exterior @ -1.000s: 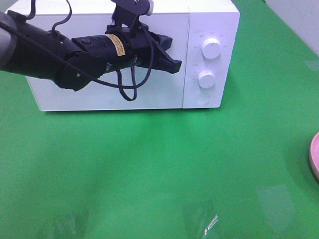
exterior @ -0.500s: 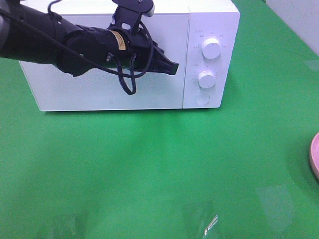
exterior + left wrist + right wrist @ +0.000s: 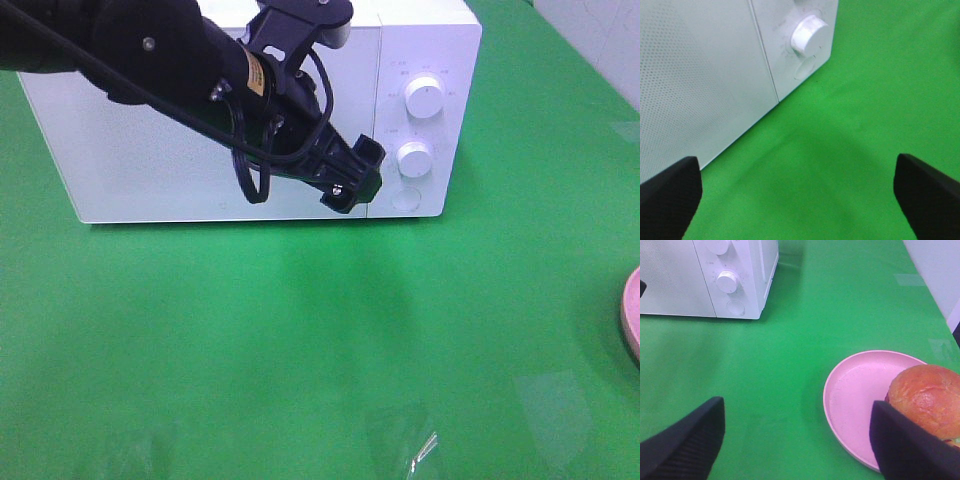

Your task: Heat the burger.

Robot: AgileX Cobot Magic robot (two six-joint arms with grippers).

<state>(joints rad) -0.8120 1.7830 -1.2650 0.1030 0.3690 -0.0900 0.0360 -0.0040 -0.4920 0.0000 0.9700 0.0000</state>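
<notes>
From the high camera, the left tool (image 3: 352,180) hangs at the closed microwave (image 3: 150,150) door's edge, just beside the lower knob (image 3: 414,158) and round button (image 3: 405,199). Its wrist camera shows both fingers (image 3: 667,197) spread wide, empty, over the green worktop (image 3: 840,125). The right wrist camera shows the right tool (image 3: 795,440) spread too, the burger (image 3: 925,397) on the pink plate (image 3: 855,395) just before it. Pressing off-centre might shove the microwave instead of releasing the door.

White microwave (image 3: 200,170) on green cloth (image 3: 300,340); orange-brown burger (image 3: 927,402) on pink plate (image 3: 855,395); black fingers (image 3: 670,195).
</notes>
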